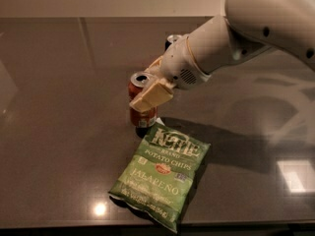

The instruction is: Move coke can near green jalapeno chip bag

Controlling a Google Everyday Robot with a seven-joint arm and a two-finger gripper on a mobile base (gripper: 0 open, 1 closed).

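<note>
The coke can (143,118), red-orange with a silver top, stands on the dark table just above the top left corner of the green jalapeno chip bag (160,173). The bag lies flat, with white KETTLE lettering facing up. My gripper (142,93) reaches in from the right and is shut on the coke can. One tan finger (151,96) lies across the can's front. The other finger is mostly hidden behind the can. The can's base is at table level, almost touching the bag's top edge.
A second can (172,38) stands farther back, mostly hidden behind my white arm (221,43). The table's front edge (59,226) runs just below the bag. Bright light reflections lie on the table at the lower left and right.
</note>
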